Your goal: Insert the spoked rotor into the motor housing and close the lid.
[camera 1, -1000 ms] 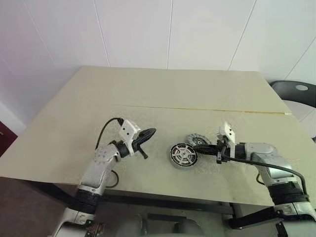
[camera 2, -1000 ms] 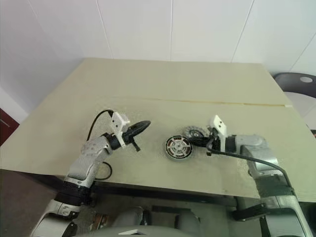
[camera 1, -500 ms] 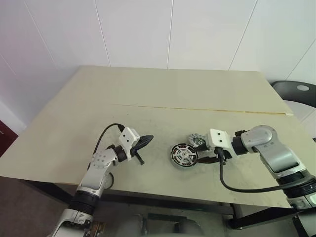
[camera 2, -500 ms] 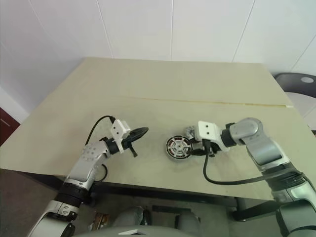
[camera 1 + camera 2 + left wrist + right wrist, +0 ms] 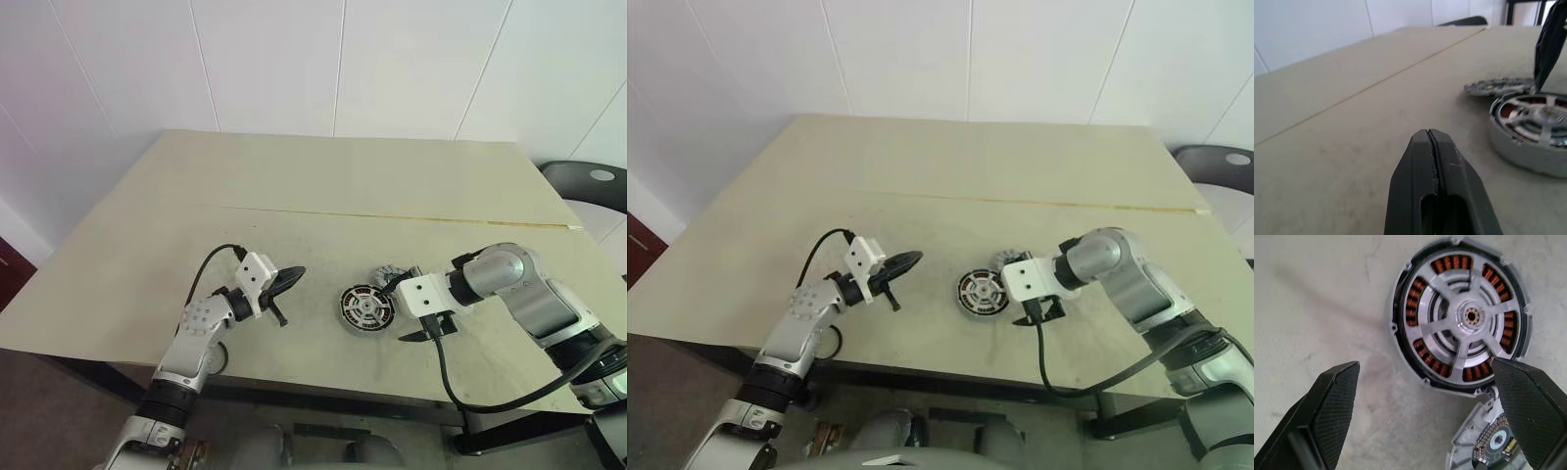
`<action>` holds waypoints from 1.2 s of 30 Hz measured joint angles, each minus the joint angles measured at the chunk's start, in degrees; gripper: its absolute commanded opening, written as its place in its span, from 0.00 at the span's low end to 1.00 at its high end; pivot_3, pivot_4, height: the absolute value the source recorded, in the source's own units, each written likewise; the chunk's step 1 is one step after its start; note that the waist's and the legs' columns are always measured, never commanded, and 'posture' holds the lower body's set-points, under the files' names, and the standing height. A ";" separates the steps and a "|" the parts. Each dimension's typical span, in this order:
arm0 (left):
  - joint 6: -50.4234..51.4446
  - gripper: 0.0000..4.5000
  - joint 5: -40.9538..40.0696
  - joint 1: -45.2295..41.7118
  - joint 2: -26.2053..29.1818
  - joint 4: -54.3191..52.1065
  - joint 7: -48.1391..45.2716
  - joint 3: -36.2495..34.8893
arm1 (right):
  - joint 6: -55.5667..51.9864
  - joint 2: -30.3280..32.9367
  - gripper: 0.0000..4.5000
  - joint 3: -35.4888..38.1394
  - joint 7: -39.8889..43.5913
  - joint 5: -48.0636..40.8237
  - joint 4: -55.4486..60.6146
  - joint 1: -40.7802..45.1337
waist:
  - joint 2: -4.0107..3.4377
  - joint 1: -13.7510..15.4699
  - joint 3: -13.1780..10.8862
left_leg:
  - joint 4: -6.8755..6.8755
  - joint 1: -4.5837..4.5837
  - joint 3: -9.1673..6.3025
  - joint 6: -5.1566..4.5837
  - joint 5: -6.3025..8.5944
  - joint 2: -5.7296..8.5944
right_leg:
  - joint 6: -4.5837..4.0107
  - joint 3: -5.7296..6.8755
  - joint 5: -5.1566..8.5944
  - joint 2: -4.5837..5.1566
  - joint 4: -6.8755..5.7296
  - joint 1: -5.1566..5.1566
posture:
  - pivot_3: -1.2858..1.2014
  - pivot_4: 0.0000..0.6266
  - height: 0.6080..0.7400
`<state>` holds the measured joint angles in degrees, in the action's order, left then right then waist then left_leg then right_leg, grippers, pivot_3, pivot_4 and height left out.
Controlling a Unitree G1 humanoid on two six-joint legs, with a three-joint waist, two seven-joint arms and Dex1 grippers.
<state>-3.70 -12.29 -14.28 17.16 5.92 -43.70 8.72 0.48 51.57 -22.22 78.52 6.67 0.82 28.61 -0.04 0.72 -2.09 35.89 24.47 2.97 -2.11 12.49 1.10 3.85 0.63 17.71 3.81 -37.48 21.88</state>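
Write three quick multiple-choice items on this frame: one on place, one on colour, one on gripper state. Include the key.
1. Where is the lid?
A. Seated on top of the motor housing
B. On the table, beside the motor housing
C. Clamped in a gripper

2. What colour are the windings inside the motor housing?
A. Coppery orange
B. Blue
C. White

3. What state is the right gripper in?
A. Shut on the lid
B. Shut on the motor housing
C. Open, holding nothing

Key:
1 B: the lid lies on the table right next to the motor housing, not on it.
2 A: the right wrist view shows the windings as coppery orange between silvery spokes.
3 C: the right gripper has its fingers spread wide, with nothing between them.
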 measured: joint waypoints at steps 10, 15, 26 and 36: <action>3.20 0.00 -1.74 0.16 1.60 -4.68 -0.44 -0.65 | 4.01 1.36 1.00 -0.60 1.89 3.46 3.55 0.44 | 0.00 0.00 0.00 | 0.13 -0.05 0.00 0.00 0.00 0.00 | 0.00 0.00 0.00 0.00 -0.09 -0.08 | 0.52 0.00 1.00; 3.05 0.00 -0.63 0.95 1.54 -3.11 0.28 -0.61 | 5.24 0.87 0.91 -1.30 1.03 6.00 2.87 1.58 | 0.00 0.00 0.00 | 0.13 -0.07 0.00 0.00 0.00 0.00 | 0.00 0.01 0.00 0.00 -0.10 -0.09 | 0.52 0.00 1.00; 2.70 0.00 1.63 0.90 1.30 -1.95 1.18 -0.50 | 10.11 -3.90 0.33 -3.37 -6.63 12.48 -7.83 3.88 | 0.01 -0.06 0.02 | 0.25 -0.17 0.00 0.01 -0.01 0.00 | 0.00 0.01 -0.01 0.00 -0.30 -0.15 | 0.52 0.00 1.00; 2.02 0.00 2.08 0.12 1.20 -1.08 1.44 -0.46 | 10.62 -4.24 0.29 -3.38 -6.19 12.23 -8.25 4.10 | 0.01 0.00 0.02 | 0.25 -0.44 0.00 0.01 -0.01 0.00 | -0.01 0.01 0.00 0.00 -0.30 -0.43 | 0.52 0.00 1.00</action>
<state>-1.67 -10.21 -14.16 18.36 4.84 -42.27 8.26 11.10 47.33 -25.60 72.33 18.90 -7.44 32.72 -0.02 0.73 -2.07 36.14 24.03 2.97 -2.11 12.49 1.10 3.84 0.63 17.71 3.80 -37.79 21.45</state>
